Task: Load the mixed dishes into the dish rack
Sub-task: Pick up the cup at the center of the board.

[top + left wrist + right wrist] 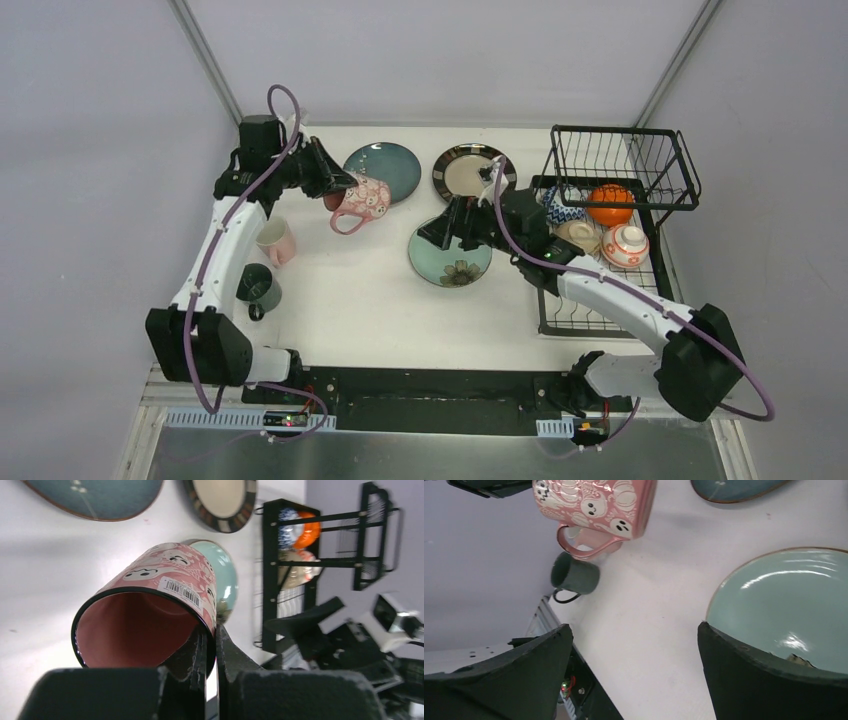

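Left gripper point(210, 639): mine, clenched on the rim of the pink ghost mug point(150, 605), which is tilted on its side beside the dark teal plate point(383, 171).
Right gripper point(631, 630): mine, fingers spread wide and grasping nothing, over the mint green plate point(784, 605).
Dish rack point(600, 312): at the table's right; the orange bowl point(610, 203) and red-patterned bowl point(626, 243) sit inside.
Table point(360, 300): carries the beige plate point(470, 171), pale pink cup point(275, 240) and dark green mug point(260, 287).

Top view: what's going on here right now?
The left gripper is clamped on the rim of a pink ghost mug, holding it tilted above the table. The right gripper is open at the mint plate's edge. Several bowls sit in the dish rack; the teal plate, beige plate, pale pink cup and dark mug are on the table.
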Controlling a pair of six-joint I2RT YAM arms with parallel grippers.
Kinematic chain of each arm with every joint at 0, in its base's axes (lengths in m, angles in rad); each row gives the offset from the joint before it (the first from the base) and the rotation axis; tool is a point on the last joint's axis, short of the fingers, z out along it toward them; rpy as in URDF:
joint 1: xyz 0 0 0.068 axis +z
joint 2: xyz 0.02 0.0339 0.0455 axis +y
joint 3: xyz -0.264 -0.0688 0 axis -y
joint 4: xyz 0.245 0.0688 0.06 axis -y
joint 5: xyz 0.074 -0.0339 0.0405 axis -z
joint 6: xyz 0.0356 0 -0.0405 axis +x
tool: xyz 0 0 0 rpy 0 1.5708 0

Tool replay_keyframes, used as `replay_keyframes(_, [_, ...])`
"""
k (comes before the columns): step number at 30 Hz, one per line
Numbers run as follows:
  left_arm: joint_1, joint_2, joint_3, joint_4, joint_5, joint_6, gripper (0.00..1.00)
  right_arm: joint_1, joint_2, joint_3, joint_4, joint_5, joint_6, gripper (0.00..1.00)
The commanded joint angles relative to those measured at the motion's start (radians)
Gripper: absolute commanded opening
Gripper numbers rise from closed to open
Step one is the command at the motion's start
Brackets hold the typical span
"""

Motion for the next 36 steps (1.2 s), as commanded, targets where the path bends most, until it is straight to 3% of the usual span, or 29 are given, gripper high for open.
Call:
replay_keyframes(1, [-0.003,-0.137,-0.046,0.313,0.142,-0.211,0.00,-0.002,0.046,0.002,0.302,-0.152,0.123,0.97])
replay_keyframes(9, [-0.003,-0.239,-0.169,0.653,0.212,-0.504,0.00,0.009,0.164,0.015,0.580,-0.198,0.293,0.95])
replay_keyframes(20, [-0.005,-0.274,-0.265,0.909,0.250,-0.735,0.00,0.042,0.263,0.095,0.708,-0.228,0.344,0.91])
replay_keyframes(31, [-0.004,-0.279,-0.334,1.056,0.251,-0.873,0.00,0.058,0.410,0.213,0.846,-0.255,0.481,0.63])
replay_keyframes(36, [-0.004,-0.275,-0.344,1.086,0.256,-0.901,0.00,0.065,0.442,0.247,0.859,-0.261,0.489,0.60])
